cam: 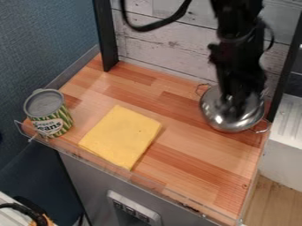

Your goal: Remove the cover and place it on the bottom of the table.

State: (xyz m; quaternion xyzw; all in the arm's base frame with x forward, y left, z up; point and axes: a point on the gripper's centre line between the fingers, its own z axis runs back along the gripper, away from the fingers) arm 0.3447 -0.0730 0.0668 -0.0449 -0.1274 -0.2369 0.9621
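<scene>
Arm: black, comes in from the far right and hangs over the pot, with a black cable looping out to its left
Gripper: the black gripper points down at the middle of the cover; whether it is spread, pressed together or pinching the cover, one cannot tell
Cover: the shiny, rounded metal cover sits on the pot, at the far right of the table, partly hidden by the gripper
Pot: mostly hidden under the cover, with one wire handle of the pot out on the near right side and another on the far left side
Cloth: yellow, four-sided and lying flat, left of the middle and towards the near edge; the cloth is well apart from the pot
Can: upright at the near left corner, with a grey top and a green and yellow label; the can is left of the cloth, apart from it
Table: the table has a top of light and reddish wood strips, with a clear rim along its near edge
Back: pale plank wall on the far side, between a black left post and a black right post
</scene>
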